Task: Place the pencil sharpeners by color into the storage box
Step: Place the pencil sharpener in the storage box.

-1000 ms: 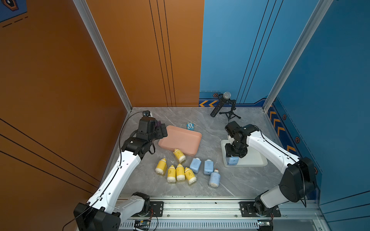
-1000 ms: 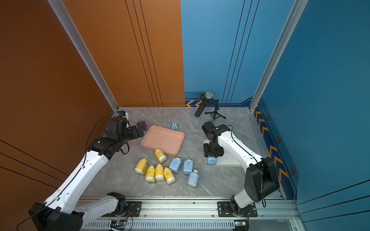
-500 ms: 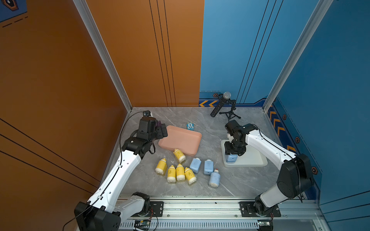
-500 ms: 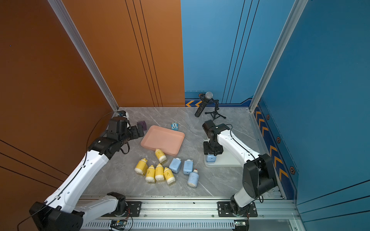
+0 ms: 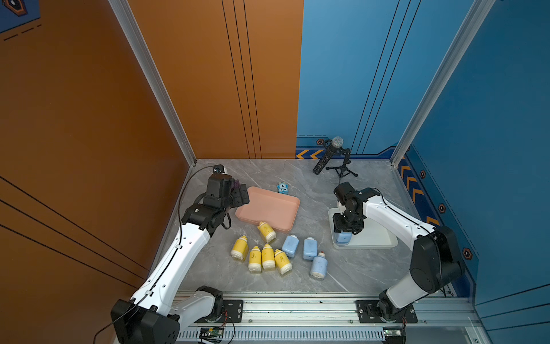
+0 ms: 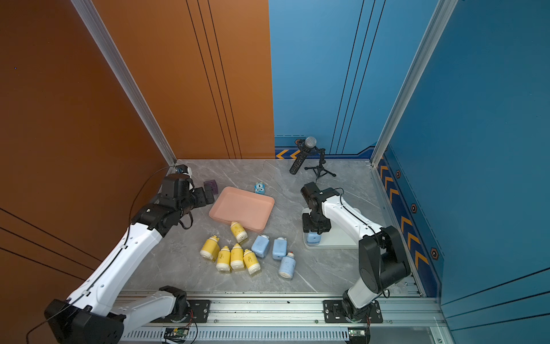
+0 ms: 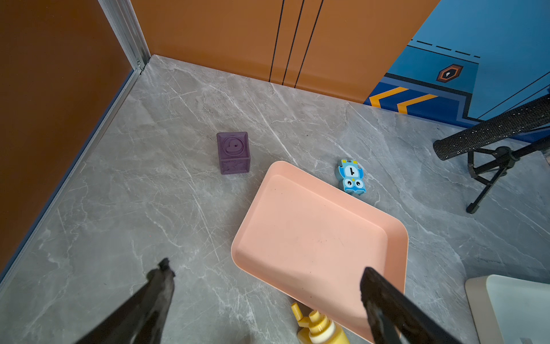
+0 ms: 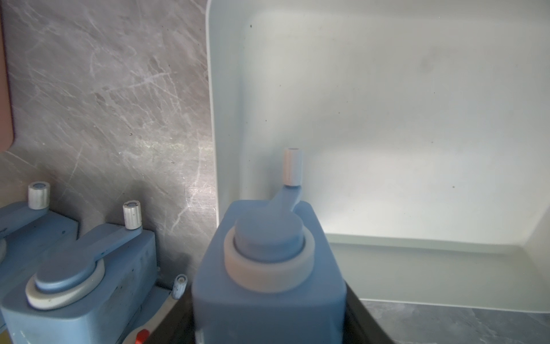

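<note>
right gripper [image 5: 343, 233]: clamped on a light blue sharpener [image 8: 268, 268], jaws on its flat sides, crank and cap pointing ahead, so the wrist view sees where it lands.
held piece, where: low over the white tray [image 5: 375, 241], at the corner nearest the loose pile; whether it touches the tray floor I cannot tell.
why this tray: judged the bin for blue, otherwise bare inside, and on this arm's side.
left gripper [image 7: 265, 269]: fingers wide apart, nothing between them — it hangs high at the left side of the pink tray [image 7: 312, 232], probably parked out of the other arm's way.
pink tray: bare; likely meant for yellow.
yellow sharpeners [image 5: 262, 256]: five on the table [image 5: 357, 274], four bunched, one touching or just beside the pink tray's front rim.
loose blue sharpeners [image 5: 309, 248]: three lying between the yellow bunch and the white tray.
progress: early — no piece released yet.
distractors: purple cube [image 7: 233, 152] and blue toy [image 7: 351, 177] beside the pink tray, untouched.
</note>
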